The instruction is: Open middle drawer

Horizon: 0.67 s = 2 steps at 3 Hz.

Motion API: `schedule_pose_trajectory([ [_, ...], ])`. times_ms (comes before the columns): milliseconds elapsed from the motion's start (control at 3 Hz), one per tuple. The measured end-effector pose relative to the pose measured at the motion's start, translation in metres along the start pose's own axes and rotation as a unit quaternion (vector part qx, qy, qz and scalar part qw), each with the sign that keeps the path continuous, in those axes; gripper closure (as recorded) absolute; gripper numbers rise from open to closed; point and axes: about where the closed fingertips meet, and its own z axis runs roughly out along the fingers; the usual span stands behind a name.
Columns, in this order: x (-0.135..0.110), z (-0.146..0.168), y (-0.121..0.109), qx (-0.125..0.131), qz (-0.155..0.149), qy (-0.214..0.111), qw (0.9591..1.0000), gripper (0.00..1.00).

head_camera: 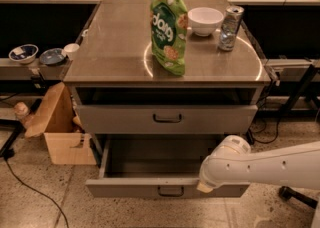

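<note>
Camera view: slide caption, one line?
Gripper at the front of the pulled-out middle drawer; chip bag, bowl, can on top.

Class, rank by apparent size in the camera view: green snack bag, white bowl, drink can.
1. green snack bag
2. white bowl and drink can: alike, unranked
Gripper: low, at the open drawer's front.

A green snack bag [167, 29] stands on the grey metal bench [110, 52]; a white bowl [205, 20] sits behind and right of it, a silver drink can [229, 28] just right of the bowl. The wide grey metal middle drawer [125, 188] juts forward below the upper grey drawer [115, 119]. The robot's claw [204, 187] is at its front, right of centre. A brown cardboard box [62, 137] stands left of the bench
</note>
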Motion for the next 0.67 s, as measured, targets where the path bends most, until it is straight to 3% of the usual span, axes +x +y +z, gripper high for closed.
schedule_pose_trajectory([
  [667, 0.0060, -0.0024, 0.0073, -0.002, 0.005, 0.004, 1.0000, 1.00],
])
